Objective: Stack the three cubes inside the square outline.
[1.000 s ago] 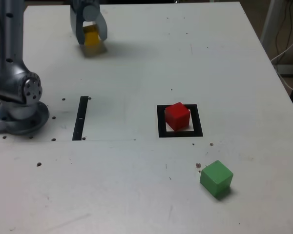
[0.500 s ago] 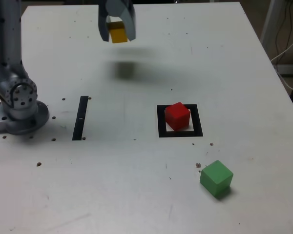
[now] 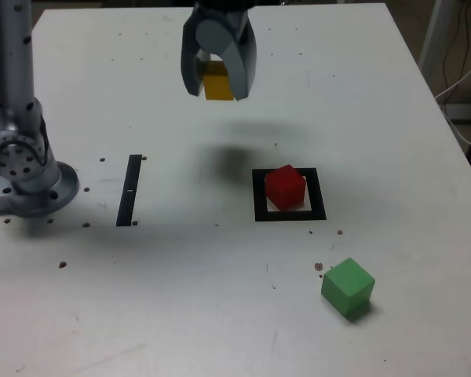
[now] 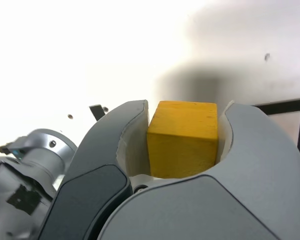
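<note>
Since a second ago the gripper (image 3: 218, 82) has carried the yellow cube (image 3: 217, 81) from the exterior view's left toward the red cube (image 3: 285, 187) in the square outline (image 3: 290, 215). It should descend centred over the red cube. The green cube (image 3: 348, 287) waits on the white table (image 3: 180, 298); cables hang at the right. In the wrist view, the jaws pinch the yellow cube (image 4: 183, 138).

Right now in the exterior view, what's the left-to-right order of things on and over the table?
Arm base → thin black strip → hand shut on the yellow cube, up off the table → red cube inside the square outline → green cube.
</note>
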